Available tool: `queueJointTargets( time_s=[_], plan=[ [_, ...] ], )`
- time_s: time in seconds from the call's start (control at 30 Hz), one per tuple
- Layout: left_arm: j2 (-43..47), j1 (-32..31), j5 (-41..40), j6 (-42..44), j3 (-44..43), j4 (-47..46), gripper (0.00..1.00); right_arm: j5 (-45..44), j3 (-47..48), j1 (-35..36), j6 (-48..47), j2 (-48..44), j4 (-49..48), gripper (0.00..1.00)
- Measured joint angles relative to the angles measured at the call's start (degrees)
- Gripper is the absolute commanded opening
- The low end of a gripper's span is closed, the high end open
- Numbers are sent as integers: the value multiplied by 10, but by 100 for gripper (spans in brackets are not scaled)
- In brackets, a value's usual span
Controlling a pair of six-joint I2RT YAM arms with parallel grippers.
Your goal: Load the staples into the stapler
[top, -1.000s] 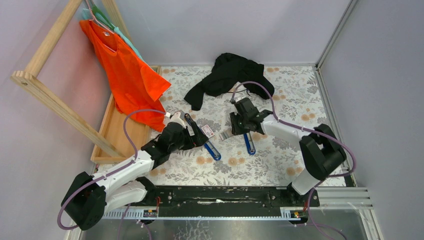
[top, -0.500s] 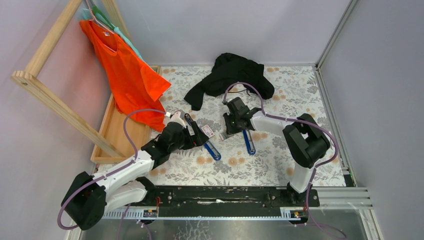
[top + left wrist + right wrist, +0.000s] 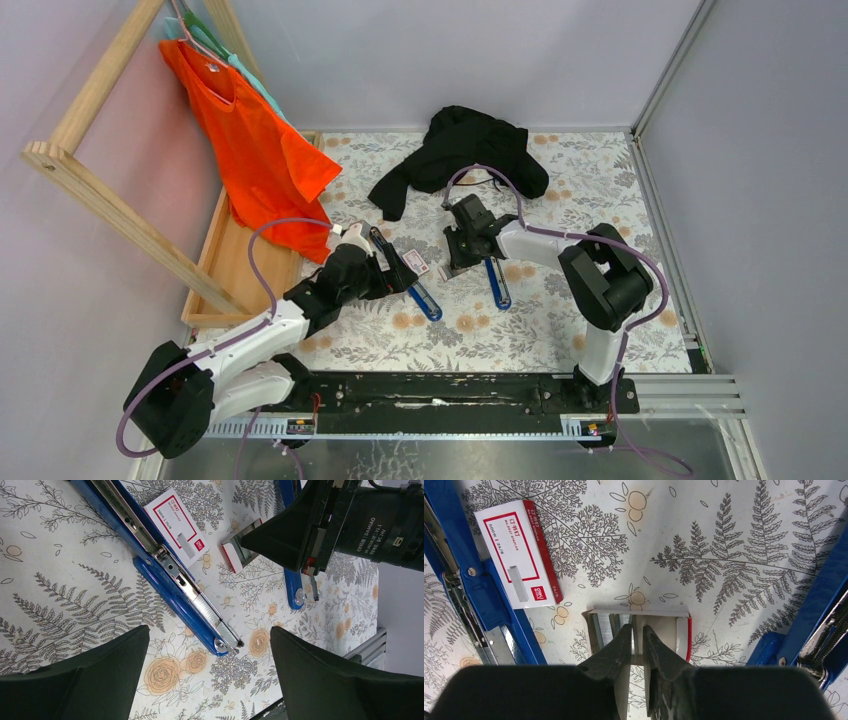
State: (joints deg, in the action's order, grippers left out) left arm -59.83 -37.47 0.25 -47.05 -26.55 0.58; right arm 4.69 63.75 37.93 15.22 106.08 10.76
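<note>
- Grey walls close in a table covered with a flower-and-fern cloth; a wooden rack with an orange shirt stands at the left, and a black garment lies at the back.
- A blue stapler lies opened flat on the cloth, its metal rail facing up.
- The white-and-red box lies flat just against that stapler's side, label up.
- The tray sits on the cloth near the box but apart from it, between this stapler and a second stapler, also blue and opened.
- Grey strips show in the tray's left part; its right end is red.
- The left gripper hangs over the first stapler's middle with its jaws spread wide and nothing between them.
- The right gripper points down into the tray; its jaws stand almost together, with only a thin slit left.
- Something pale shows in that slit, but whether the jaws pinch a strip or merely touch the tray cannot be told.
- In the top view the two grippers are near each other, with the box between them.
</note>
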Motion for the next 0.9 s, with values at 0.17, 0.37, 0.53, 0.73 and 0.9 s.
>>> queueJointTargets(
  time_s=[0.17, 0.37, 0.53, 0.73, 0.9],
  plan=[
    [0, 0, 0, 0, 0, 0, 97, -1, 2, 0, 0, 3, 0, 8],
    [0, 0, 0, 0, 0, 0, 97, -5, 2, 0, 0, 3, 0, 0],
    [0, 0, 2, 0, 0, 0, 97, -5, -3, 1, 2, 0, -10, 0],
    [1, 0, 9, -2, 0, -2, 98, -5, -26, 0, 12, -31, -30, 0],
    [19, 0, 10, -2, 0, -9, 98, 7, -50, -5, 25, -70, -56, 0]
  ],
)
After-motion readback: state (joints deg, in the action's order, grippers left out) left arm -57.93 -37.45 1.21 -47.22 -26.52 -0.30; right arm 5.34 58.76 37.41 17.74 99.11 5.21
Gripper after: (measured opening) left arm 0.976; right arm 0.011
